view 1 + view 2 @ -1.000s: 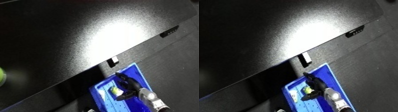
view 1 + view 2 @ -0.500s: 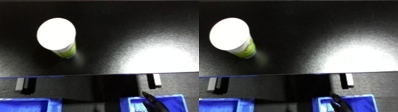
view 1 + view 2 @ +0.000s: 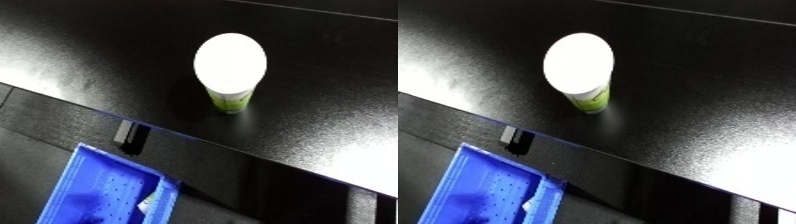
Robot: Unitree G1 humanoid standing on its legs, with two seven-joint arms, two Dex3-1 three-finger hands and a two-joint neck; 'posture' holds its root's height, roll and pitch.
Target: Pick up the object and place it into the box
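Observation:
A container with a white lid and a green and white body (image 3: 230,69) stands upright on the black table (image 3: 107,45), a little back from its near edge. A blue bin (image 3: 102,190) sits below the table's edge at the lower left, with something small and pale (image 3: 149,202) at its right wall. Neither hand shows in either view.
The table's near edge (image 3: 204,145) runs diagonally from the left down to the lower right. A small bracket (image 3: 124,131) is fixed under that edge above the bin. Bright glare lies on the table at the right (image 3: 364,155).
The camera has swung left and tilted: the container now sits centre, the left blue bin fills the lower left, and the right bin and the right hand have left the picture.

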